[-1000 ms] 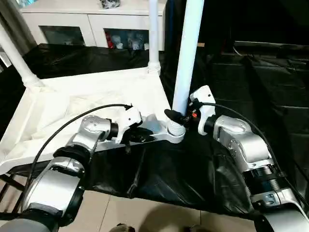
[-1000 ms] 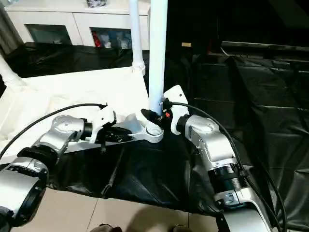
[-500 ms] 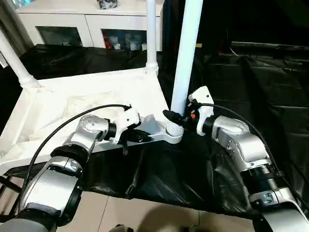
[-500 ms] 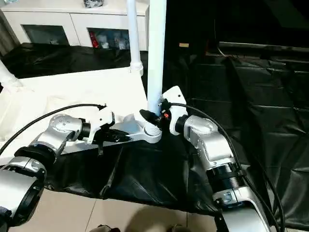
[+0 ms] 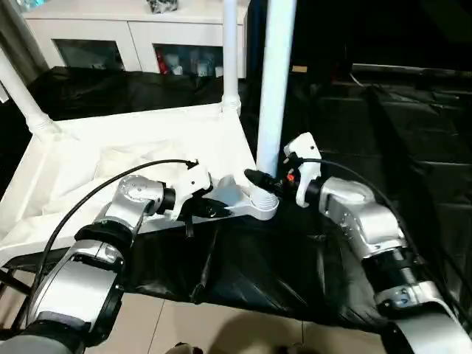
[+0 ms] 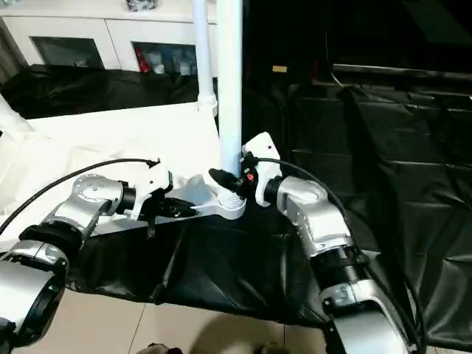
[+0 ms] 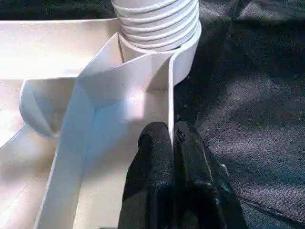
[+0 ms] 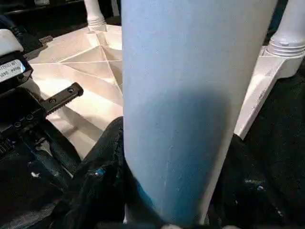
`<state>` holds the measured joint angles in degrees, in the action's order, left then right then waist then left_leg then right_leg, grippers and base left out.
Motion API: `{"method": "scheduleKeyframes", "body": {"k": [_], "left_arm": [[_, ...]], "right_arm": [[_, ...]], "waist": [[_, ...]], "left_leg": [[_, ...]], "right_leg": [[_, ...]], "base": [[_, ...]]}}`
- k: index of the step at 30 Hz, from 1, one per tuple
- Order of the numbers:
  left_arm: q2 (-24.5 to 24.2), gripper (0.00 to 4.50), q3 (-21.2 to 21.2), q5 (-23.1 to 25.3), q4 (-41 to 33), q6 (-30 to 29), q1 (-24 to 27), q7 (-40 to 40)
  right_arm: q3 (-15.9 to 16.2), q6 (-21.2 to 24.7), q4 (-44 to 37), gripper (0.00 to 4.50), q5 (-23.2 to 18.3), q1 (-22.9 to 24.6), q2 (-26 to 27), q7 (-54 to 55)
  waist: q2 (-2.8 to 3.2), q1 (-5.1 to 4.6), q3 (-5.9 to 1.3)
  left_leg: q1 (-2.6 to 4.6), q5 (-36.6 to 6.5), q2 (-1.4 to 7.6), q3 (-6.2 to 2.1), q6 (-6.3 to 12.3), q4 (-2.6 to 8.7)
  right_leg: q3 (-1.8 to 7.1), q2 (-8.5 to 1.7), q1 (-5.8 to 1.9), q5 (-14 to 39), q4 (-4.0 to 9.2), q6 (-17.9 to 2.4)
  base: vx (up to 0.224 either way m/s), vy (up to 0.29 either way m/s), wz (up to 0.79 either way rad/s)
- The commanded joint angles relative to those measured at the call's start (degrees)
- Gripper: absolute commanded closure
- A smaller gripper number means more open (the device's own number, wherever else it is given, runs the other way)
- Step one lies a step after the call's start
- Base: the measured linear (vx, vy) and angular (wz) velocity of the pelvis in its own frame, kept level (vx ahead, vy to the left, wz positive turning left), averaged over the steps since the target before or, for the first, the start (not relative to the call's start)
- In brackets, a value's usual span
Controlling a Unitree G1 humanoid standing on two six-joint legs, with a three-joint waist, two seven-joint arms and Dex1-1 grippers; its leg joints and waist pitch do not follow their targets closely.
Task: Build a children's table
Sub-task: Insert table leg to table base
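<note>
The white tabletop [image 5: 110, 158] lies ribbed side up on a black-draped surface. Two white legs stand in its far sockets, one at the back left [image 5: 22, 92] and one at the back right [image 5: 230, 55]. A third leg [image 5: 274, 88] stands nearly upright in the near right corner socket [image 5: 263, 208], its threaded end [image 7: 159, 24] seated in the socket. My right gripper [image 5: 262, 179] is shut on this leg just above the socket, with black fingers [image 8: 102, 157] on either side. My left gripper [image 5: 210, 209] is shut on the tabletop's front rim [image 7: 170, 95] beside that socket.
A white cabinet with glass doors [image 5: 133, 37] stands behind the work. Black sheeting [image 5: 383, 133] covers the surface to the right and hangs over the front edge. Tiled floor [image 5: 221, 324] lies below. Cables run along both forearms.
The leg in my right gripper has swung from leaning right to nearly upright, and the gripper has shifted slightly left. My left gripper keeps its hold on the rim.
</note>
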<state>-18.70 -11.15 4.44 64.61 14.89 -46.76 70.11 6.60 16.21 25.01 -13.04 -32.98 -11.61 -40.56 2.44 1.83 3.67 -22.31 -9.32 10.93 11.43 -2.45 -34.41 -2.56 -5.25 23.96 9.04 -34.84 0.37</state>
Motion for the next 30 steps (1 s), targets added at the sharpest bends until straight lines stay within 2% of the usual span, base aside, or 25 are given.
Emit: {"method": "scheduleKeyframes", "body": {"k": [1,3,4,6,7,10,11,13,14,16,17,18,19,21,23,25,26,28,30], "left_arm": [[0.02,4.50,0.55,-0.68,-1.13,-0.35,0.33,0.00],[0.38,4.50,0.92,-0.95,-1.21,-0.83,0.18,-0.59],[0.52,4.50,1.09,-1.05,-1.23,-0.94,0.12,-0.79],[0.62,4.50,1.00,-0.83,-1.20,-0.83,0.07,-1.14],[0.62,4.50,1.01,-0.77,-1.22,-0.85,0.07,-1.17],[0.71,4.50,0.90,-0.47,-1.18,-0.77,0.05,-1.66],[0.72,4.50,0.86,-0.36,-1.04,-0.68,-0.02,-1.83],[0.71,4.50,0.79,-0.23,-0.87,-0.63,-0.16,-2.05],[0.71,4.50,0.74,-0.13,-0.77,-0.60,-0.26,-2.23],[0.68,4.50,0.66,0.17,-0.55,-0.55,-0.46,-2.71],[0.68,4.50,0.67,0.29,-0.50,-0.58,-0.51,-2.88],[0.65,4.50,0.57,0.51,-0.44,-0.50,-0.57,-3.00],[0.65,4.50,0.57,0.51,-0.44,-0.50,-0.57,-3.00],[0.62,4.50,0.43,0.73,-0.40,-0.45,-0.64,-2.97],[0.57,4.50,0.12,0.99,-0.36,-0.17,-0.72,-2.52],[0.54,4.50,0.04,1.05,-0.39,-0.07,-0.69,-2.38],[0.42,4.50,-0.24,1.18,-0.53,0.27,-0.55,-1.75],[0.35,4.50,-0.38,1.22,-0.64,0.42,-0.44,-1.44],[0.30,4.50,-0.56,1.21,-0.85,0.61,-0.32,-0.88]], "right_arm": [[-1.70,-1.23,0.14,2.63,-0.36,2.30,-0.01,0.85],[-3.54,-2.78,-0.48,2.63,-1.45,5.12,-0.14,1.29],[-4.25,-3.61,-0.65,2.63,-1.82,6.41,-0.16,1.50],[-4.94,-4.55,-1.28,2.64,-2.25,8.19,-0.12,1.60],[-5.05,-4.80,-1.29,2.64,-2.29,8.43,-0.08,1.59],[-5.60,-6.81,-1.85,2.64,-2.14,10.37,0.02,1.99],[-5.65,-7.49,-1.91,2.64,-2.00,10.78,0.06,2.16],[-5.38,-8.63,-2.09,2.64,-1.46,11.53,-0.07,2.40],[-4.95,-9.19,-2.22,2.64,-0.84,11.94,-0.31,2.51],[-3.64,-10.00,-2.92,2.64,0.64,12.79,-0.96,2.59],[-3.11,-10.35,-3.28,2.64,1.14,13.13,-1.18,2.59],[-2.50,-10.10,-3.65,2.64,1.69,13.33,-1.36,2.74],[-2.50,-10.10,-3.65,2.64,1.69,13.33,-1.36,2.74],[-1.54,-9.59,-3.82,2.64,2.50,13.18,-1.57,2.88],[0.38,-8.44,-3.41,2.64,3.91,11.46,-1.98,2.29],[1.02,-7.75,-3.30,2.64,4.18,10.89,-2.16,1.79],[2.49,-6.97,-2.68,2.64,5.06,9.64,-2.58,0.42],[3.31,-6.25,-1.81,2.64,5.37,8.40,-2.62,-0.61],[4.39,-6.41,-0.13,2.64,5.91,6.46,-2.65,-2.31]], "waist": [[-0.54,0.29,-4.55],[-0.48,0.41,-4.56],[-0.17,0.53,-4.43],[-0.41,0.50,-4.55],[-0.19,0.51,-4.46],[-0.29,0.48,-4.41],[0.82,0.59,-4.46],[0.09,0.33,-4.50],[0.54,0.45,-4.48],[0.24,0.31,-4.42],[0.28,0.26,-4.36],[0.62,0.27,-4.31],[0.38,0.19,-4.28],[0.37,0.11,-4.22],[0.16,-0.06,-4.23],[0.30,-0.09,-4.14],[-0.07,-0.15,-4.19],[0.13,-0.12,-4.22],[-0.09,-0.19,-4.18]], "left_leg": [[1.45,-17.34,1.78,-0.89,0.85,4.12],[1.38,-17.27,1.72,-0.91,1.03,4.13],[1.48,-17.72,1.84,-0.94,1.05,4.27],[1.52,-18.18,1.80,-0.96,1.11,4.29],[1.55,-18.81,1.77,-0.97,0.94,4.36],[1.56,-19.85,1.74,-1.05,0.66,4.43],[1.69,-20.00,1.75,-1.20,0.38,4.42],[1.50,-20.30,1.70,-1.13,0.30,4.47],[1.60,-20.48,1.68,-1.15,0.36,4.47],[1.50,-20.95,1.66,-1.19,0.25,4.54],[1.57,-21.58,1.68,-1.20,0.20,4.58],[1.68,-22.04,1.66,-1.24,0.04,4.59],[1.65,-22.52,1.65,-1.22,-0.06,4.64],[1.71,-23.15,1.64,-1.30,-0.19,4.70],[1.73,-23.45,1.67,-1.36,-0.31,4.74],[1.78,-23.86,1.64,-1.34,-0.39,4.73],[1.75,-23.68,1.66,-1.31,-0.27,4.70],[1.71,-23.38,1.67,-1.33,-0.18,4.68],[1.56,-22.90,1.69,-1.30,0.07,4.61]], "right_leg": [[1.78,-2.68,-2.74,15.13,4.31,-14.85],[1.76,-2.67,-2.82,15.14,4.37,-14.71],[1.80,-2.74,-2.70,15.62,4.54,-14.46],[1.77,-2.66,-2.74,15.47,4.56,-14.52],[1.72,-2.63,-2.67,15.99,4.69,-14.49],[1.73,-2.70,-2.67,17.83,4.85,-14.01],[1.76,-2.80,-2.60,17.71,4.74,-13.96],[1.73,-2.61,-2.73,16.34,4.79,-14.11],[1.71,-2.66,-2.69,16.43,4.80,-14.23],[1.65,-2.61,-2.73,17.09,4.89,-13.99],[1.64,-2.61,-2.65,17.95,4.99,-13.85],[1.64,-2.60,-2.59,18.51,5.05,-13.75],[1.64,-2.51,-2.60,19.16,5.17,-13.40],[1.62,-2.54,-2.58,20.21,5.26,-13.14],[1.62,-2.54,-2.54,20.59,5.27,-13.13],[1.64,-2.53,-2.46,21.10,5.31,-13.07],[1.66,-2.51,-2.50,21.00,5.33,-13.03],[1.68,-2.56,-2.53,20.76,5.19,-13.19],[1.68,-2.64,-2.52,20.78,5.13,-13.37]], "base": [[0.000,0.000,0.00],[0.000,0.000,0.00],[0.000,0.000,0.00],[0.000,0.000,0.00],[0.000,0.000,0.00],[0.000,0.000,0.00],[0.000,0.000,0.00],[0.000,0.000,0.00],[0.000,0.000,0.00],[0.000,0.000,0.00],[0.000,0.000,0.00],[0.000,0.000,0.00],[0.000,0.000,0.00],[0.000,0.000,0.00],[0.000,0.000,0.00],[0.000,0.000,0.00],[0.000,0.000,0.00],[0.000,0.000,0.00],[0.000,0.000,0.00]]}}
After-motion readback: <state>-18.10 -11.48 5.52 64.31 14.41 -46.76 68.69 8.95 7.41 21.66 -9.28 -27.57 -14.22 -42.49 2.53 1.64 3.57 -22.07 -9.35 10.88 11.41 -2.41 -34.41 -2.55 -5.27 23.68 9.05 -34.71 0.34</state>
